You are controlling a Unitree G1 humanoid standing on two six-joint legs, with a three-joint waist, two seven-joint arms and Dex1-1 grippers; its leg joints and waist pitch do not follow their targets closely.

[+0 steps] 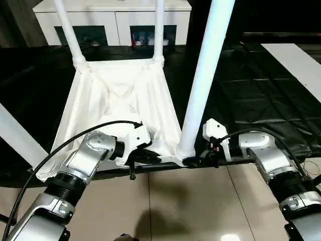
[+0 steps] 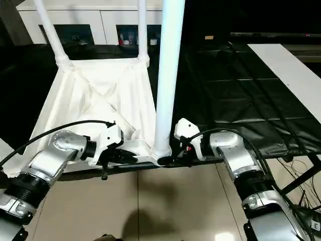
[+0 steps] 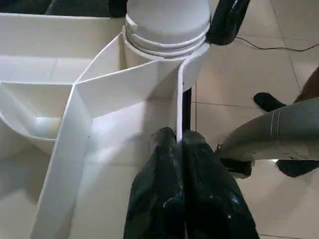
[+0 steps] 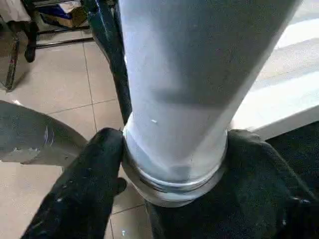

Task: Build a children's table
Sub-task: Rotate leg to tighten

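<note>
Head view: table top (image 1: 125, 108) upside down on black table (image 1: 261, 100), 4 legs upright in sockets.

Left wrist: left gripper (image 3: 180, 144) pinched shut on top's rim.

Right wrist: right gripper (image 4: 174, 149) clasps near leg (image 4: 189, 74) at its base. Risk: leg cross-threads if tilted; rim slips.

Left pincer (image 3: 182, 149) pinched closed, right pincer (image 4: 172, 159) fingers spread apart
</note>
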